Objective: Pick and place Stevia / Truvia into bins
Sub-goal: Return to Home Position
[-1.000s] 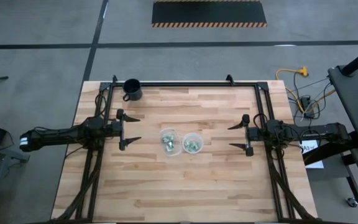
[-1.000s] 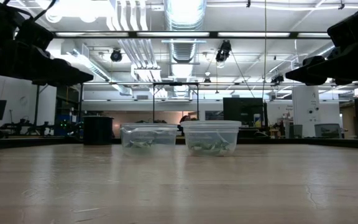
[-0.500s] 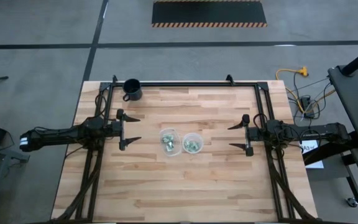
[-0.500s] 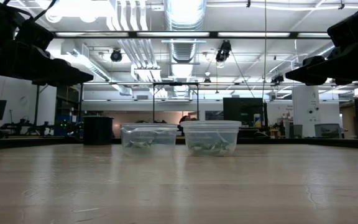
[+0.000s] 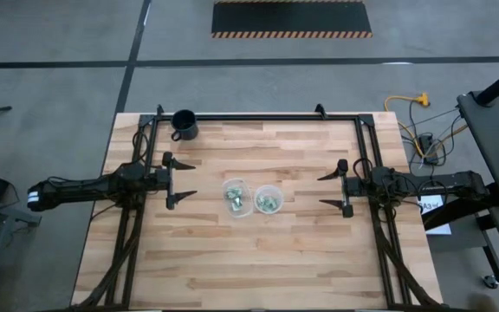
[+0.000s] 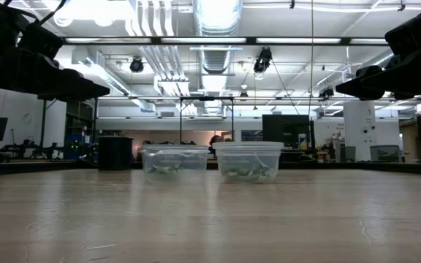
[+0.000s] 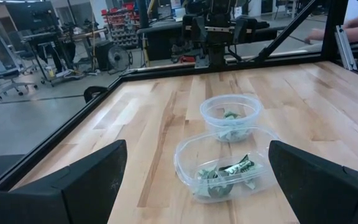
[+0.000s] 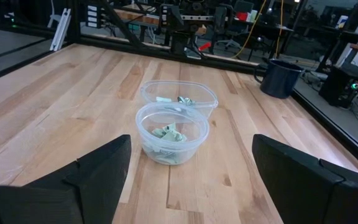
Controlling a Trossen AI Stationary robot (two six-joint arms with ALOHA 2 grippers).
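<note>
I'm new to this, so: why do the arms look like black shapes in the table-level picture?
Low view: bright ceiling lights behind backlight the left claw and right claw into silhouettes. High view: light falls evenly, so both show plainly.

A grey concrete floor (image 5: 50, 87), crossed by dark seams, is seen around the light butcher-block table (image 5: 258, 251). A black mat (image 5: 291, 17) edged with yellow-and-black hazard stripes is laid on the floor beyond the table's far side. A yellow cable (image 5: 403, 102) is looped on the floor near the table's far right corner. In the low view, an open ceiling is shown with silver ducts (image 6: 216, 18) and long lit light strips (image 6: 218, 41), and a white column (image 6: 357, 128) is set at the right. An office chair (image 7: 11, 86) and red shelving (image 7: 120, 14) are seen in the distance.
</note>
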